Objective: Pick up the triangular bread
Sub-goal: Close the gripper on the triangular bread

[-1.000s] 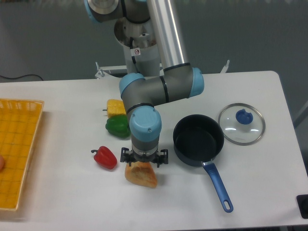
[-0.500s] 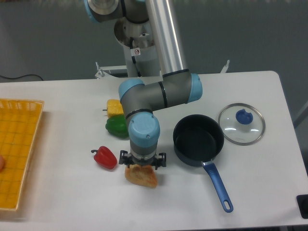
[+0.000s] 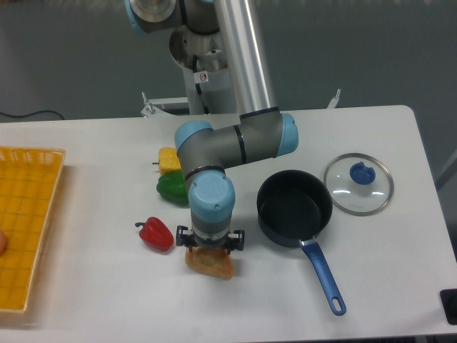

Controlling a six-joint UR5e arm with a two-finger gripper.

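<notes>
Triangular bread (image 3: 211,264) lies on the white table (image 3: 385,286), directly under the gripper (image 3: 210,246), whose jaws straddle its top; contact cannot be confirmed. Red pepper (image 3: 156,234) sits just left, dark saucepan (image 3: 294,208) to the right. Bare tabletop extends toward the near edge.

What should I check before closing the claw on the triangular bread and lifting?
1. Claw centred over the triangular bread: ok.
2. Fingers either side of the bread: ok.
3. Claw open or shut: open.
4. Red pepper apart from the bread: ok.
5. Pot away from the lift path: ok.
6. Green pepper behind the wrist, not touching the bread: ok.
</notes>
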